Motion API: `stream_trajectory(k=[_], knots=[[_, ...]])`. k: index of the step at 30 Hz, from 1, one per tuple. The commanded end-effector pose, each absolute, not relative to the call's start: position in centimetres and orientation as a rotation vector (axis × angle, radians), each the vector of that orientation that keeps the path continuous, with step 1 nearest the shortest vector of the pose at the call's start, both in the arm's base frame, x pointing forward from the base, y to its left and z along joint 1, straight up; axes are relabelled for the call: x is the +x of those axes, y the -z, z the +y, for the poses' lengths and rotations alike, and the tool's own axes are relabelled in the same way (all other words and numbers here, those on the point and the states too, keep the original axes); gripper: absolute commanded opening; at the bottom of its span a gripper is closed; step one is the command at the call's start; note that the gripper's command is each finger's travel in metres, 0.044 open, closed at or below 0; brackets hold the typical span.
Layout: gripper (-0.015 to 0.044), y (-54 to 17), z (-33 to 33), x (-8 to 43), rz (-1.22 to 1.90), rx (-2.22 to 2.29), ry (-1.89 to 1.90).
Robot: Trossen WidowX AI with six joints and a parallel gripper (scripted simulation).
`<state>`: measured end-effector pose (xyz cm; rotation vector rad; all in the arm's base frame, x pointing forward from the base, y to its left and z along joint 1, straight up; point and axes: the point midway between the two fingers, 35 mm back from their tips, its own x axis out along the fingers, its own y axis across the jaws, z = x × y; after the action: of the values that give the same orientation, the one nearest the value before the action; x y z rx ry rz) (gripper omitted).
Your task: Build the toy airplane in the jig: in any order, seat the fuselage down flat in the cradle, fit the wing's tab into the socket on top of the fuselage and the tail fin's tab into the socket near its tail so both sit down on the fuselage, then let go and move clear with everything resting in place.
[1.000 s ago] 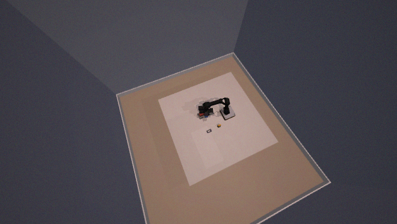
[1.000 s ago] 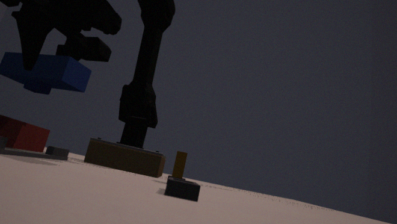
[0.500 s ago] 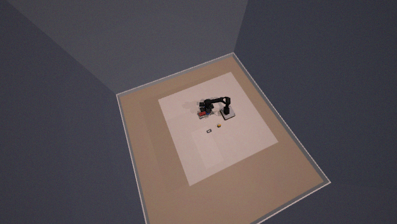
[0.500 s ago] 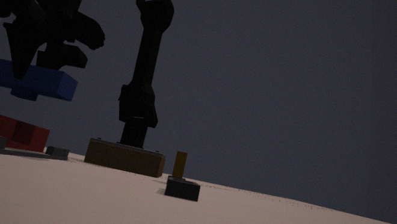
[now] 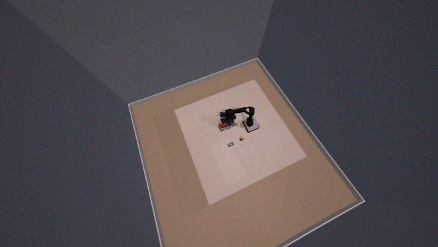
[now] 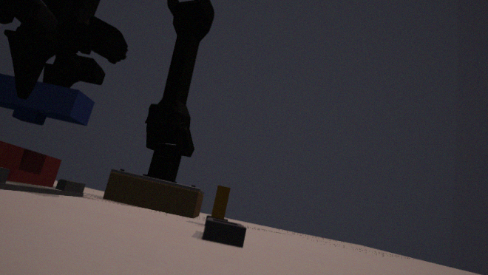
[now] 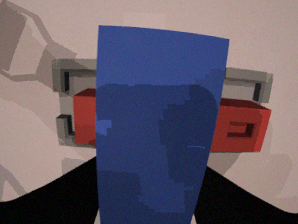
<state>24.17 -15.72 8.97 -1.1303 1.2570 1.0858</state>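
My gripper (image 6: 48, 89) (image 7: 148, 163) is shut on the blue wing (image 6: 68, 101) (image 7: 155, 60) and holds it in the air, crosswise above the red fuselage (image 5: 223, 125) (image 6: 11, 159) (image 7: 220, 125). The wing's tab (image 6: 29, 117) points down, with a visible gap to the fuselage. The fuselage lies in the grey cradle (image 6: 70, 186) (image 7: 250, 77) and looks level. Its tail socket (image 7: 240, 129) shows empty at the right in the wrist view. The wing hides its middle socket. The yellow tail fin (image 5: 241, 138) (image 6: 221, 202) stands upright in a dark holder (image 6: 225, 233).
A small dark rectangular frame (image 5: 230, 144) lies in front of the cradle, beside the tail fin's holder. The arm's base (image 5: 251, 125) (image 6: 151, 194) stands to the right of the cradle, behind the fin's holder in the exterior view.
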Motion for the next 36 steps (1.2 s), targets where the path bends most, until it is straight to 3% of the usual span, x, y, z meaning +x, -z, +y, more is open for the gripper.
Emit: stream_trajectory(k=[1,36], knots=[[0.0195,-9.0,-15.7,24.2,1.251,-1.134,-1.088],[0.0182,-5.1,-15.8,24.4,1.254,-1.136,-1.084]])
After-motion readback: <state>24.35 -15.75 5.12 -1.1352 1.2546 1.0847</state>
